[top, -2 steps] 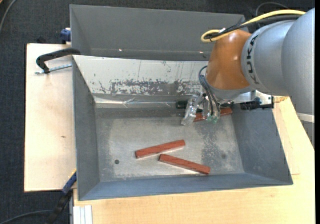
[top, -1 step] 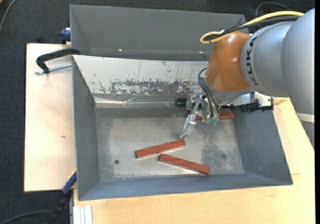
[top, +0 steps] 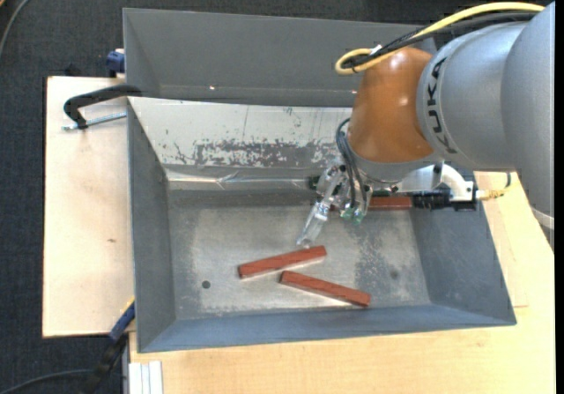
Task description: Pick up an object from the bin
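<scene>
My gripper [top: 332, 225] hangs over the middle of the bin floor, a little right of centre. It stands open, with one thin metal fingertip [top: 308, 238] slanting down to the left and nothing between the fingers. Just below that tip lies a flat red-brown stick [top: 282, 263], pointing up to the right. A second red-brown stick [top: 324, 289] lies beside it, closer to the front wall and angled the other way. A third reddish stick [top: 388, 202] pokes out to the right of the gripper, partly hidden under the wrist.
The arm with its orange cover and yellow cable reaches in over the bin's right side and hides the back right corner. The steep grey walls slope down to the floor on all sides. A small dark spot marks the floor at the front left.
</scene>
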You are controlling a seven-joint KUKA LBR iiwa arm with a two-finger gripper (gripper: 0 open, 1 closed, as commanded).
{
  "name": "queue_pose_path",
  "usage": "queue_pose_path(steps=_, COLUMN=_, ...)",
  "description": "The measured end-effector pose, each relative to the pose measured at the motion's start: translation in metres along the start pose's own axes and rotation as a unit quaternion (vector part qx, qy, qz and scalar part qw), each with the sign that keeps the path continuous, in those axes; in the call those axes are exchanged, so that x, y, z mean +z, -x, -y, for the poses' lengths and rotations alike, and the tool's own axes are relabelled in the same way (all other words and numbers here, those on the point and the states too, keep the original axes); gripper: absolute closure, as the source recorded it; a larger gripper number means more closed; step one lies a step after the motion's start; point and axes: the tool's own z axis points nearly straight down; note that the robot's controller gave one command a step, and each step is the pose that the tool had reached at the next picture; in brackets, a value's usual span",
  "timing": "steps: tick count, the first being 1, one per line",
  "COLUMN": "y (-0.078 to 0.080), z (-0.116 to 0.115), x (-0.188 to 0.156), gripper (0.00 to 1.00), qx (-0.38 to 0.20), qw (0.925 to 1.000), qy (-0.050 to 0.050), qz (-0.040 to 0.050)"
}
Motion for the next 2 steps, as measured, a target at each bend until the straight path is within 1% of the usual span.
queue_pose_path(steps=1, y=-0.0693, z=0.0154, x=0.0504, gripper=0.0, qx=-0.034, qw=0.9994, qy=-0.004, qz=-0.006)
queue_pose_path(steps=2, y=-0.0655, z=0.0141, x=0.0475, gripper=1.0, qx=-0.034, qw=0.9994, qy=-0.002, qz=-0.0012)
